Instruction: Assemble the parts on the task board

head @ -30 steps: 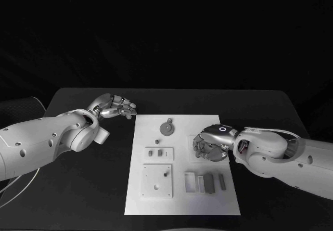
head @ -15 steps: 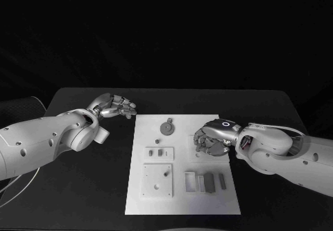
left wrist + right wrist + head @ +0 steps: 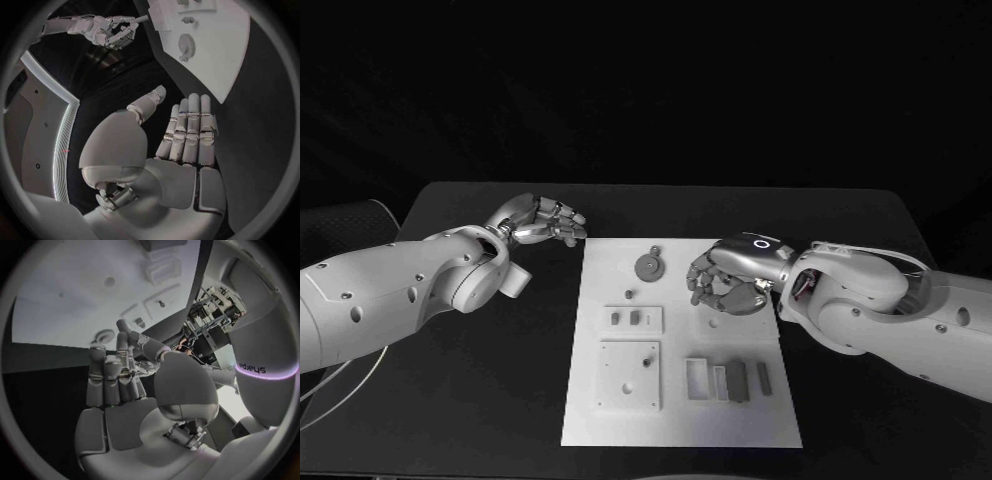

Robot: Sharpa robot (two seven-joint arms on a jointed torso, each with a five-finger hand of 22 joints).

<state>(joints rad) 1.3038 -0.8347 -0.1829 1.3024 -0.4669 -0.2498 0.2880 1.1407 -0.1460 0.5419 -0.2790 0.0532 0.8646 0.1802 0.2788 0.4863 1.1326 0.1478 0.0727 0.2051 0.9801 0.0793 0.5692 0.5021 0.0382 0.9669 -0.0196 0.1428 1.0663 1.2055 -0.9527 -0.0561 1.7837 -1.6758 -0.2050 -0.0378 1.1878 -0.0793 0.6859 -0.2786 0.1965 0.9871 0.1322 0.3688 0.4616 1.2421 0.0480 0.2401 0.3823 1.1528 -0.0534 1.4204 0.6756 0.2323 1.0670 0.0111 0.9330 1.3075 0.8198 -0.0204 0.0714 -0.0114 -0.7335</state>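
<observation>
two white arms are seen, built of smooth rounded shells with small dark screw holes dotted along them. each ends in a silver hand: the left hand (image 3: 538,221) and the right hand (image 3: 728,279), made of metallic segmented fingers (image 3: 187,127) with paler rounded tips. a small glowing ring is set on the back of the right wrist (image 3: 762,243). in the right wrist view, "sharpa" lettering (image 3: 252,368) is printed on a white shell edged by a thin pale violet line, and exposed wiring and mechanism (image 3: 205,310) are visible. a thin white cable (image 3: 332,385) is trailed under the left arm.
</observation>
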